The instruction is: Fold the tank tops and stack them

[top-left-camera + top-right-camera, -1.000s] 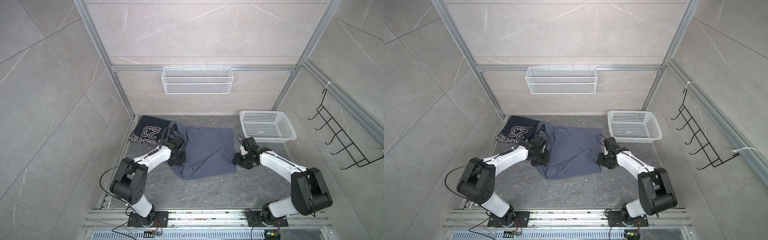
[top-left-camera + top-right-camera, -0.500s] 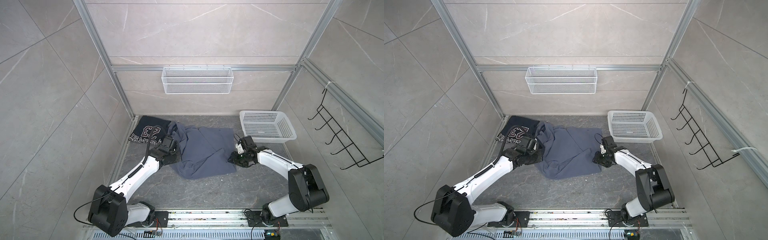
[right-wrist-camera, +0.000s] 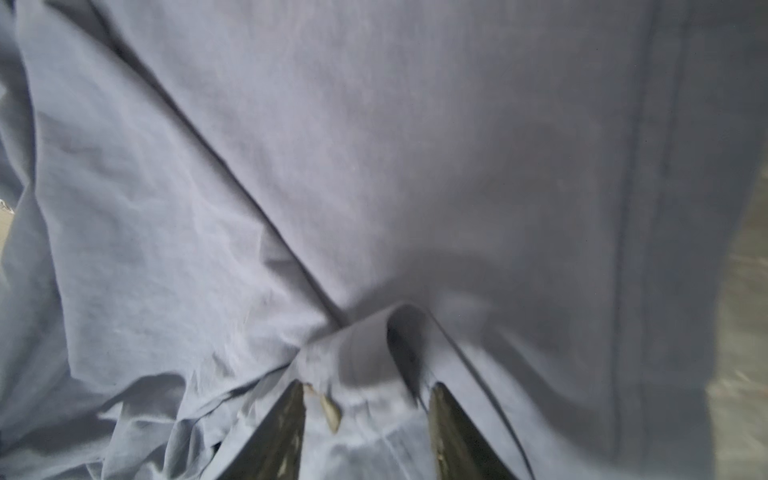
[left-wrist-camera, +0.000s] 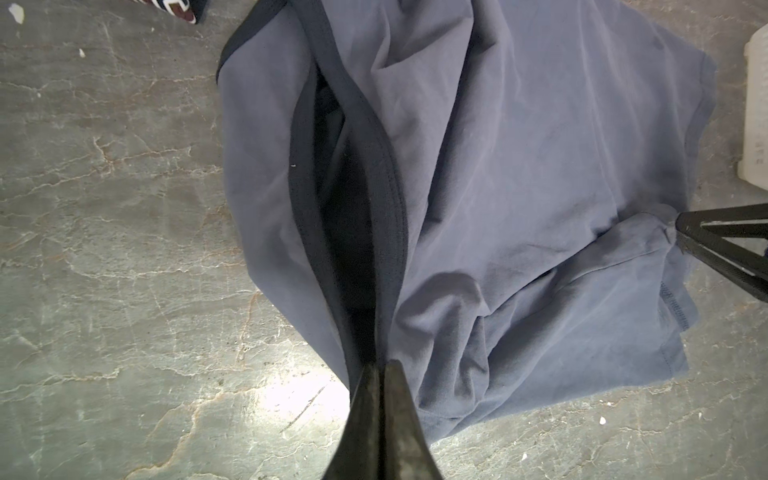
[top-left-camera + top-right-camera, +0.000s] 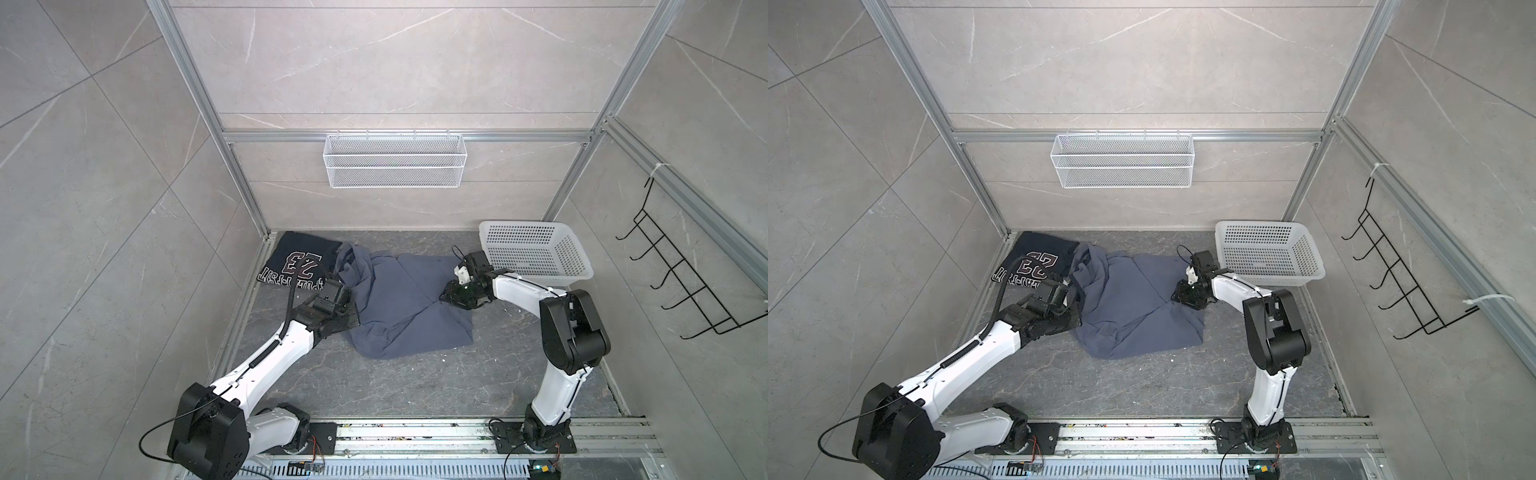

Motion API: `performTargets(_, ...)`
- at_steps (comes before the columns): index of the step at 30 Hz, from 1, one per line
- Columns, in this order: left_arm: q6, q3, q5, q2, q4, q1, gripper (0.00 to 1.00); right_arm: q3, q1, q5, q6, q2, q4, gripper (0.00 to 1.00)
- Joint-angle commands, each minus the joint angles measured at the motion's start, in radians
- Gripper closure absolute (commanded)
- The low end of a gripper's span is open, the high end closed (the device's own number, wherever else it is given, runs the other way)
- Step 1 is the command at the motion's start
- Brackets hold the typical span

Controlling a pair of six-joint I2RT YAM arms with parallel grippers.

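Two arms low | left tool pinching slate-blue tank top | right tool half-open astride it

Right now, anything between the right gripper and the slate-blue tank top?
Nothing visible. The right gripper is down on the slate-blue tank top, jaws apart astride a raised fold of it. The white basket stands off to the side.

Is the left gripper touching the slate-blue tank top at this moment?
Touching. In the left wrist view the left gripper is shut, and its fingertips pinch the dark trim of the slate-blue tank top, with no gap between them and the cloth.
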Motion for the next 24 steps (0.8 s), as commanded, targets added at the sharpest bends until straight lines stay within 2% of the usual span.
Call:
performTargets(1,-0.008,0.001,-0.022,-0.020,0.020,0.001,1.00,0.026,0.012,-0.018,-0.005,0.037,-0.014,0.53)
performTargets(3,-0.006,0.001,-0.024,-0.021,0.021,0.000,1.00,0.026,0.017,-0.013,-0.005,0.041,-0.015,0.57)
performTargets(8,-0.009,0.003,-0.039,-0.019,0.013,0.000,1.00,0.016,0.020,0.014,0.001,0.000,-0.052,0.77)
performTargets(12,-0.021,0.009,-0.076,-0.030,-0.011,0.000,1.00,-0.025,0.022,0.123,-0.003,-0.127,-0.133,0.89)
performTargets(18,-0.039,0.004,-0.114,-0.059,-0.018,0.002,1.00,-0.107,0.021,0.269,-0.024,-0.382,-0.241,0.93)
performTargets(24,-0.079,0.010,-0.151,-0.100,-0.015,0.016,1.00,-0.134,0.021,0.334,-0.041,-0.565,-0.347,0.95)
